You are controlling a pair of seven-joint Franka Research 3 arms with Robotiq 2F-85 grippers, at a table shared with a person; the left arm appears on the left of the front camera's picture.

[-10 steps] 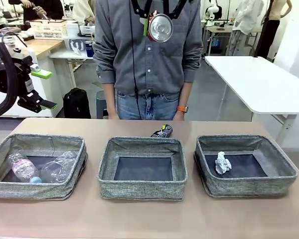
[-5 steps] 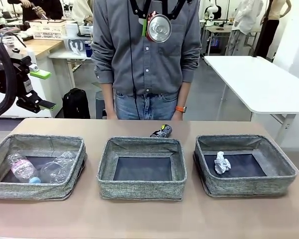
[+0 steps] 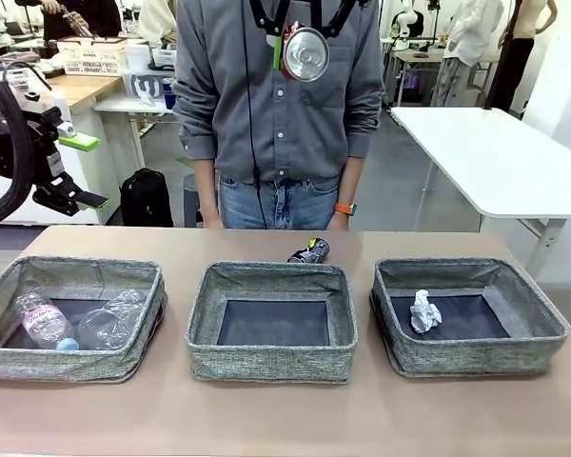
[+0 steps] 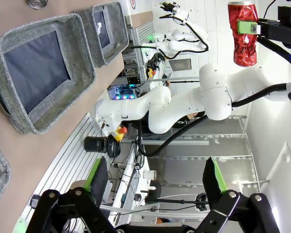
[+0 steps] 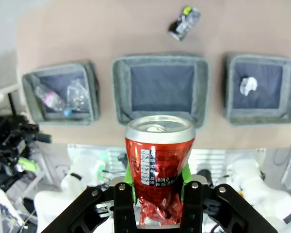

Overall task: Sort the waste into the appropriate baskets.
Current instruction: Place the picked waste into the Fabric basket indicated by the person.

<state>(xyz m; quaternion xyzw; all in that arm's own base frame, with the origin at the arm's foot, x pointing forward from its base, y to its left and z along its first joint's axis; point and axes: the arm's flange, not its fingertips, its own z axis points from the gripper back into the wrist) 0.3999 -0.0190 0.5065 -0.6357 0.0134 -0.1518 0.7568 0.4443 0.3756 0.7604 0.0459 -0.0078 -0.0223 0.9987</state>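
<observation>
My right gripper (image 5: pixel 159 187) is shut on a crushed red can (image 5: pixel 160 155), held high above the table; the can (image 3: pixel 305 53) shows its silver end in the front view. My left gripper (image 3: pixel 86 172) hangs open and empty at the far left. That basket holds a clear bottle (image 3: pixel 43 322) and a crushed one (image 3: pixel 114 319). The middle basket (image 3: pixel 271 360) has nothing in it. A white paper ball (image 3: pixel 423 311) lies in the right basket (image 3: pixel 476 360). A crushed black can (image 3: pixel 309 251) lies on the table behind the middle basket.
A person in a grey shirt (image 3: pixel 276 124) stands at the far edge of the table, hands down behind it. Bare tabletop (image 3: pixel 285 419) runs in front of the baskets. A white table (image 3: pixel 495 152) stands farther off at the right.
</observation>
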